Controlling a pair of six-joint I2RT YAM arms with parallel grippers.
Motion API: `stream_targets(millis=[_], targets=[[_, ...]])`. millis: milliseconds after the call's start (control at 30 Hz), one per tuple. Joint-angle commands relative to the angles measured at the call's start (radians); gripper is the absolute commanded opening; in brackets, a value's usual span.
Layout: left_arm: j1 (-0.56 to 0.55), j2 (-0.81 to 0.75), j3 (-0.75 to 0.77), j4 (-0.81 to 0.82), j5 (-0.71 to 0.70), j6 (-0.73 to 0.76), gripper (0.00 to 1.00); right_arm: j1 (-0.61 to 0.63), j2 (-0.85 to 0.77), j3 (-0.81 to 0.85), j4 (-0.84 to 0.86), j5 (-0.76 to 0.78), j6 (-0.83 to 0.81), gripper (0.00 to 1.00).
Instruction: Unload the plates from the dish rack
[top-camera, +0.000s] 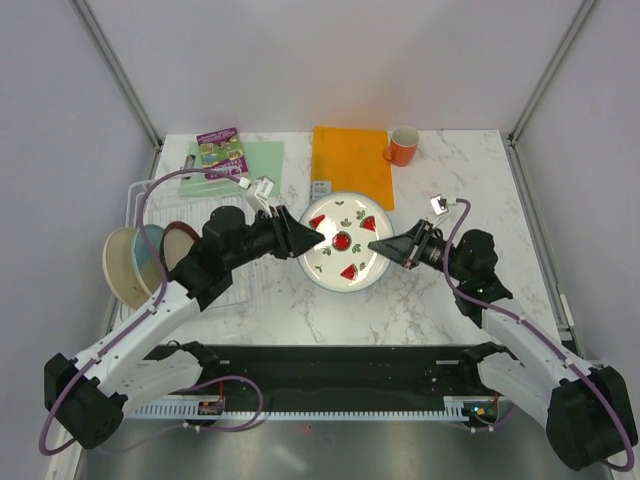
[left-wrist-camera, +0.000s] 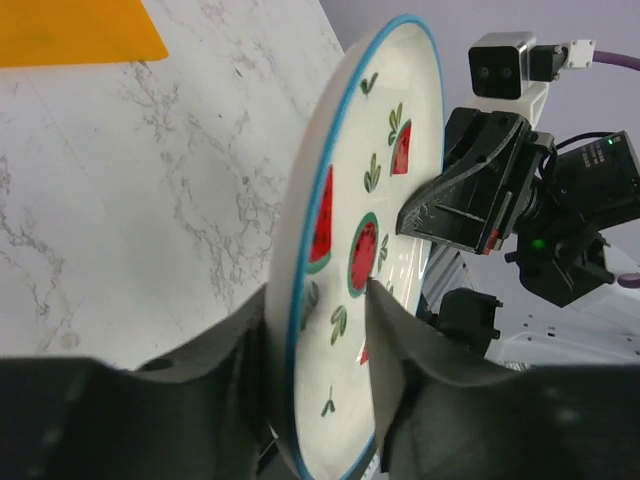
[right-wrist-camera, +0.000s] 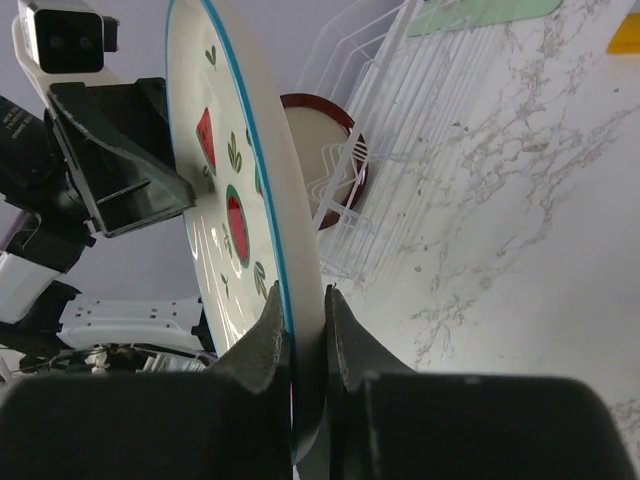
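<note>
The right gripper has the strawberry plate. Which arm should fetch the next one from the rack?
Left, probably. The left gripper is nearer the dish rack, where the other plates stand; the right gripper is across the strawberry plate.

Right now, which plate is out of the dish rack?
The white plate with red fruit, gripped at its rim by the right end effector alone; the other plates stand in the dish rack.

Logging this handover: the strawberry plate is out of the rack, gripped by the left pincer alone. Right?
No: the right pincer grips the strawberry plate, at its rim, as the right wrist view shows. The left pincer is opening at the opposite edge.
</note>
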Motion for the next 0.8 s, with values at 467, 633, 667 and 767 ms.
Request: stream_targets(millis=[467, 633, 667, 767], targets=[[-0.023, -0.426, 0.069, -0.432, -0.698, 0.314, 0.93, -0.11, -0.112, 0.246, -0.764, 0.474, -0.39, 0.0], [-0.023, -0.526, 0.101, -0.505, -0.8, 0.338, 0.93, -0.309, 0.019, 0.234, -0.708, 0.235, -0.38, 0.0], [-0.023, -0.546, 0.103, -0.515, -0.807, 0.341, 0.93, -0.312, 0.034, 0.225, -0.696, 0.199, -0.378, 0.0], [-0.023, -0.563, 0.097, -0.525, -0.824, 0.341, 0.93, -0.312, 0.066, 0.195, -0.647, 0.173, -0.369, 0.0]])
